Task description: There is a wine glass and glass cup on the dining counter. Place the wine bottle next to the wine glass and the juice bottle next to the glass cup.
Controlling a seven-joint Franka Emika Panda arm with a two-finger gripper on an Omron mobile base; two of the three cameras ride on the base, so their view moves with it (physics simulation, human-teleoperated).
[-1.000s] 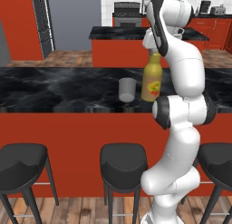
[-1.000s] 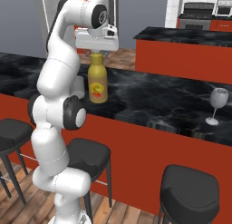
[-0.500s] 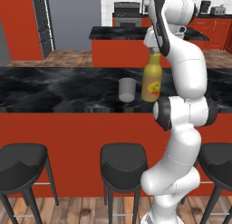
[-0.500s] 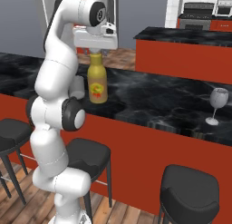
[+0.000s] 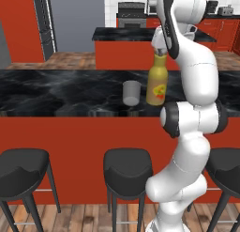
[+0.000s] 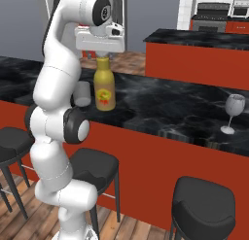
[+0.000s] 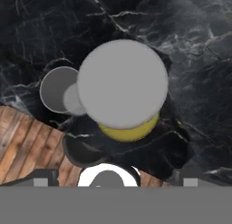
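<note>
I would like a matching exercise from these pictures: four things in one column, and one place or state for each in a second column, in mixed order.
Things:
1. juice bottle
2. cup
3. wine glass
4. claw

Places or states:
A. alone, far along the counter
B. open, above the bottle cap
C. upright beside the cup
D. short, grey, no stem

Pairs: 1-C, 2-D, 3-A, 4-B
</note>
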